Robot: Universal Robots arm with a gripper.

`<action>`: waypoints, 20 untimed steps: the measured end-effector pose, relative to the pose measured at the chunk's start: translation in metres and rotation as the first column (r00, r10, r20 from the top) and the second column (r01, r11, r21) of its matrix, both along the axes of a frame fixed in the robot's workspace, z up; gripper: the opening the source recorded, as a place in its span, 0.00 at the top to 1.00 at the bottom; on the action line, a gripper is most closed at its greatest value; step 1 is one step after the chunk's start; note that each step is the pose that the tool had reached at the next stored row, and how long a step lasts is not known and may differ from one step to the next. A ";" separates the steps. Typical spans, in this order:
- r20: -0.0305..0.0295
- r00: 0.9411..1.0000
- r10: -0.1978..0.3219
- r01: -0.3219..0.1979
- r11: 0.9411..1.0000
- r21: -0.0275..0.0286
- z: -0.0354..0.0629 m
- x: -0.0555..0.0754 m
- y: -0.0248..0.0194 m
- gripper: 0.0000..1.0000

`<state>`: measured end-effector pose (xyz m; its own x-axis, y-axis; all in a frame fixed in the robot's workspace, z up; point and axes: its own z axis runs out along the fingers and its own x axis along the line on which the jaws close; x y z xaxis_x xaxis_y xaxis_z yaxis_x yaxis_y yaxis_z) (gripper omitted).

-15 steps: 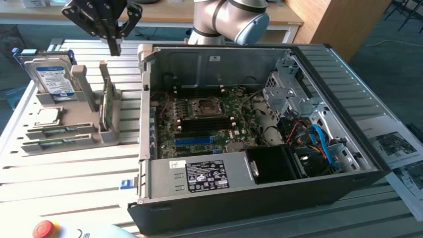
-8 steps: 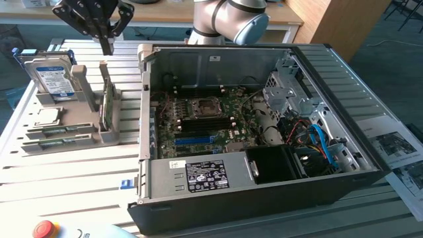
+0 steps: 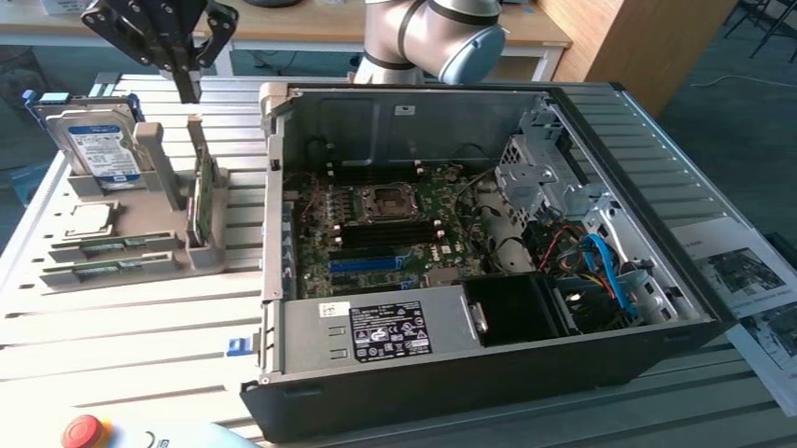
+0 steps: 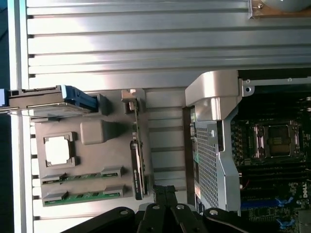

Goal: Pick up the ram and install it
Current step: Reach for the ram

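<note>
Note jaws pressed together, nothing between them. Find gripper (image 3: 189, 91) high over holder (image 3: 205, 254), clear of it. Locate ram (image 3: 202, 191) standing on edge in holder, below the fingertips and toward the exterior view's near left, not touching. Read its long axis as running left-to-right in the exterior view, thin edge up. Place case (image 3: 498, 373) just beside holder, toward the exterior view's right; judge ram not yet lifted.
</note>
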<state>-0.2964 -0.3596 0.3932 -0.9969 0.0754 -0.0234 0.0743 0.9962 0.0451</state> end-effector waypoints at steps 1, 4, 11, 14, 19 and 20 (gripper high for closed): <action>0.000 1.000 0.000 0.000 1.000 0.000 0.0000 -0.002 0.0003 0.90; 0.000 1.000 0.000 0.000 1.000 0.000 0.0000 -0.008 0.0011 0.90; 0.000 1.000 0.000 0.000 1.000 0.000 0.0000 -0.023 0.0028 0.90; 0.000 1.000 0.000 0.000 1.000 0.000 0.0000 -0.030 0.0037 0.90; 0.000 1.000 0.000 0.000 1.000 0.000 0.0000 -0.043 0.0051 0.90; 0.000 1.000 0.000 0.000 1.000 0.000 0.0000 -0.045 0.0055 0.90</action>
<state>-0.3416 -0.3542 0.3932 -0.9969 0.0756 -0.0233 0.0745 0.9962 0.0451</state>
